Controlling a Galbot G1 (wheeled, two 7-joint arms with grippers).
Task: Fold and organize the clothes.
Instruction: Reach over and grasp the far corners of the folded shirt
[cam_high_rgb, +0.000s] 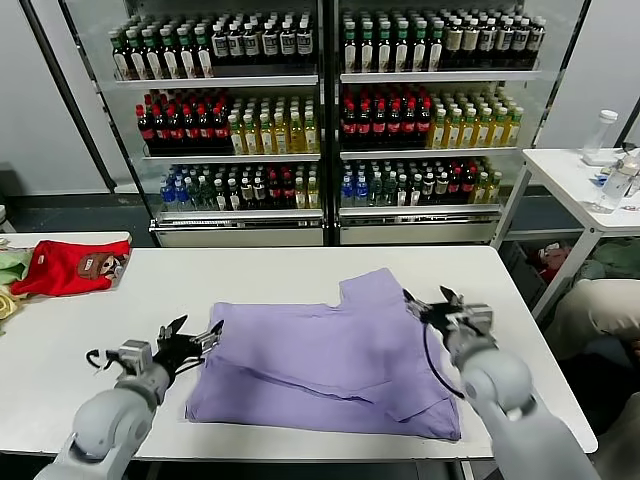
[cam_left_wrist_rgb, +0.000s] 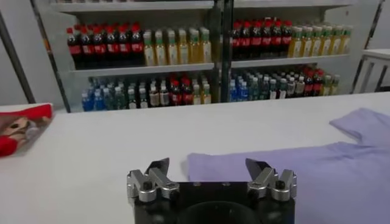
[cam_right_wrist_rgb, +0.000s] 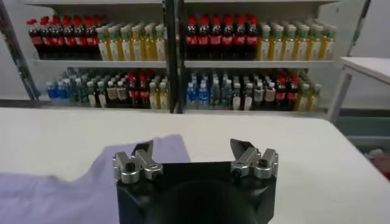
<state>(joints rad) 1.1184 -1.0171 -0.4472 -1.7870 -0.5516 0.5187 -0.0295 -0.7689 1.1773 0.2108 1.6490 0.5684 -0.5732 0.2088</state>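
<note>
The lavender T-shirt (cam_high_rgb: 335, 355) lies part-folded in the middle of the white bench (cam_high_rgb: 300, 270), with no print or label readable. The left end effector (cam_high_rgb: 190, 338) sits at its left edge and the right end effector (cam_high_rgb: 432, 305) at its right edge, both spread open and empty. A red garment (cam_high_rgb: 70, 266) lies at the bench's far left.

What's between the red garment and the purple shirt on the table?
In the head view, bare white table and part of the left end effector separate the red garment from the purple shirt.

No text, brand or number can be read; the labels on the shelf bottles (cam_high_rgb: 300, 110) are too small to make out.
</note>
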